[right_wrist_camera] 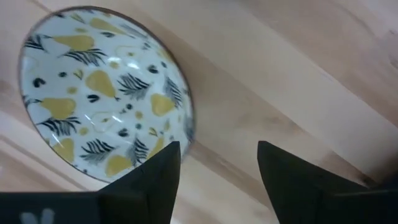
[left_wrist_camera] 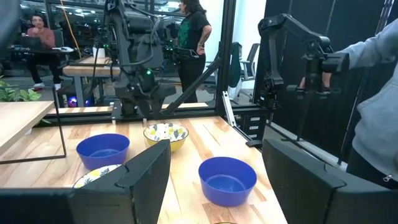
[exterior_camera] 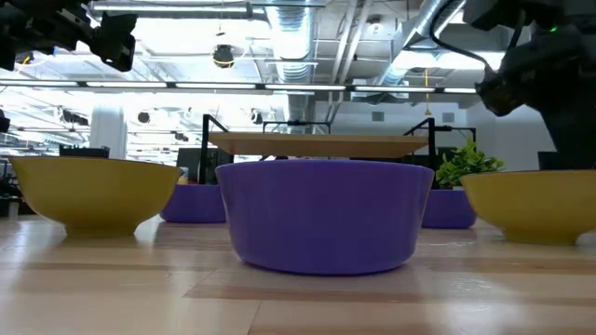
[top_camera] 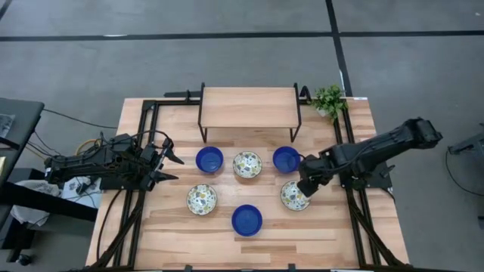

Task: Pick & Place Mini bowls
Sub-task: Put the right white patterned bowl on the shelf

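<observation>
Six small round mini bowls are spread on the wooden tabletop (top_camera: 151,234): three glossy blue bowls (top_camera: 209,159) and three white patterned bowls (top_camera: 247,165). The right gripper (top_camera: 305,190) is seen with fingers apart, empty, just over the rim of the rightmost patterned bowl (top_camera: 292,196). The left gripper (top_camera: 171,168) is held open at the tabletop's left edge, near a blue bowl.

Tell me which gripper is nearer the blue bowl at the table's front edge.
Right. The right gripper hangs open over the patterned bowl just right of the front blue bowl; the left gripper waits open farther off, at the table's left side.
</observation>
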